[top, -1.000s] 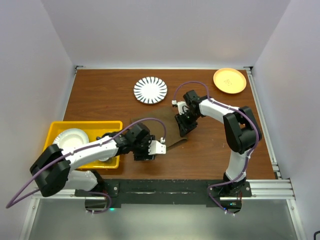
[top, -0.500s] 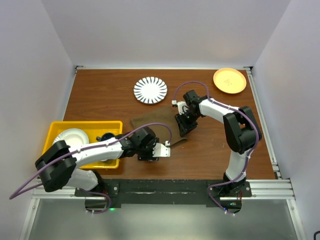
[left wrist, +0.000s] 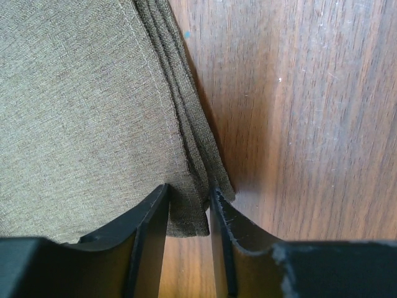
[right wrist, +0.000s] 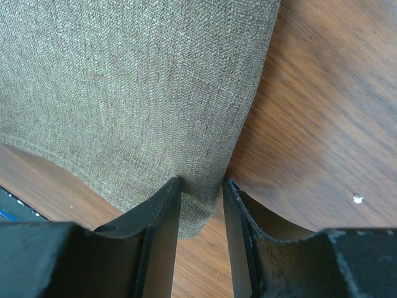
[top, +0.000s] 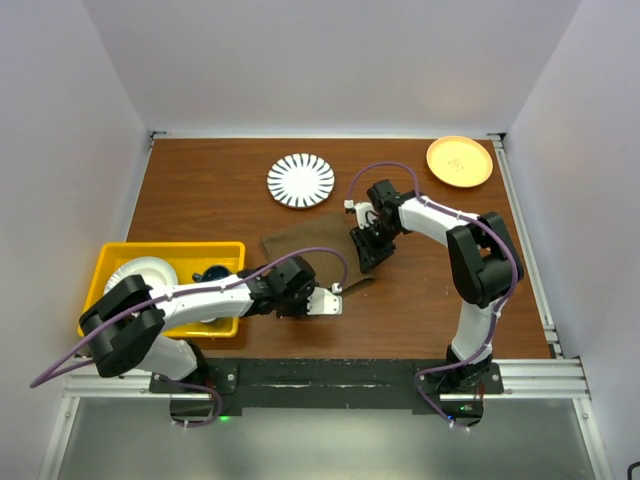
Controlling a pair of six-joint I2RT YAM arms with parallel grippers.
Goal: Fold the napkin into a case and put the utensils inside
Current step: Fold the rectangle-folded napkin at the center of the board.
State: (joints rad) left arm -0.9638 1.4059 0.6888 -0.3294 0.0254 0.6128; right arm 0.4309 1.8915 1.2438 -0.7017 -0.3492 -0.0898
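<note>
Two-handedly straddled the napkin mid-fold, left gripper and right gripper each part open around a cloth corner; likely needed next a matched, taut carry-over.

Napkin partly under left arm, right arm; cropped in wrist views.

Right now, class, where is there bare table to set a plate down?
Bare wood: left of the striped plate, beyond the yellow bin, and right of the right arm. Crowded in the middle: left gripper and right gripper straddle the napkin.
</note>
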